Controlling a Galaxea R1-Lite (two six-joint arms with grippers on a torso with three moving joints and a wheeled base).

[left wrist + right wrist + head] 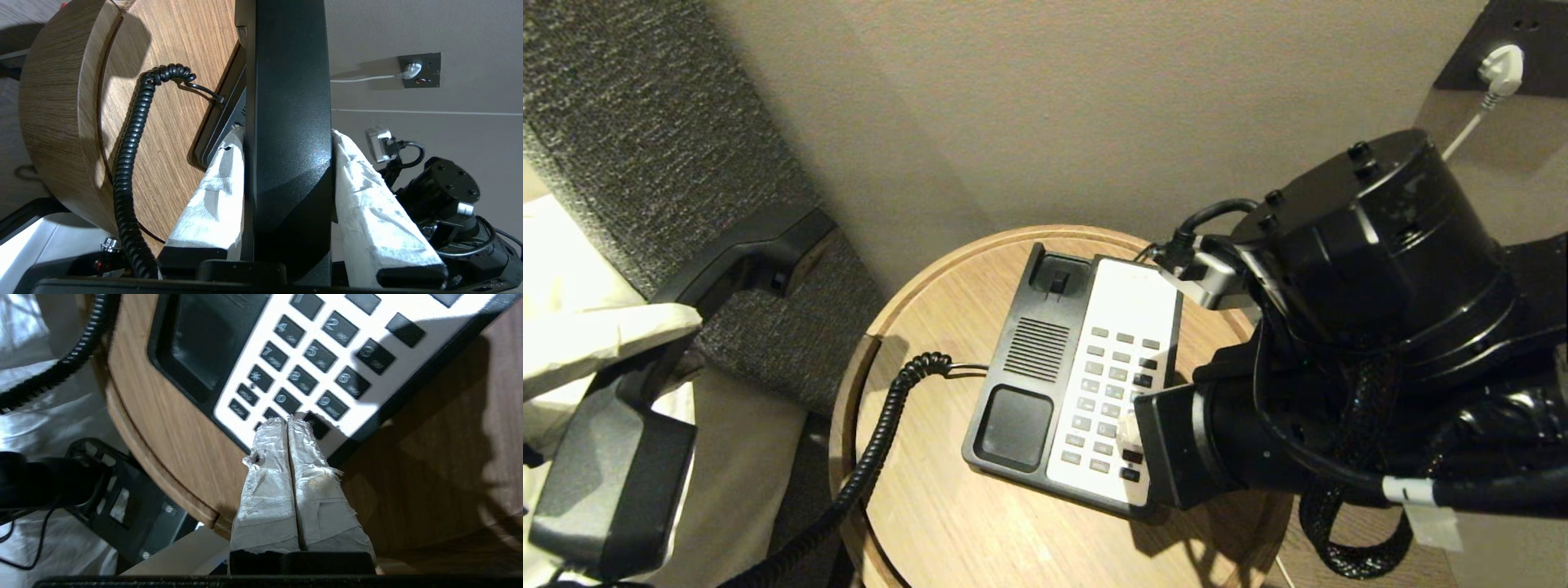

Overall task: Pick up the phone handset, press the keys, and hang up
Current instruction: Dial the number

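Phone handset [288, 122]: long black receiver, lifted clear of its base and pinched across the middle by the left gripper [288, 163]. Both white-wrapped fingers [212, 196] press its two sides; the receiver runs straight out past the fingertips. In the head view it hangs off the table's left side, beside a dark upholstered panel [645, 122].

Coiled cord [882, 441]: black, running from below the left gripper up over the table edge to the left side of the base.

Phone base [1086, 384]: black with a white keypad face, lying flat on the round wooden table [915, 506], cradle empty.

Right gripper [288, 422]: white-wrapped fingers pressed together, holding nothing. The joined tips rest at the bottom rows of the keypad [310, 375], just beyond the 0 and 9 keys; whether a key is depressed cannot be told.

Wall socket [1503, 69]: white plug inserted, on the wall well behind the right arm.
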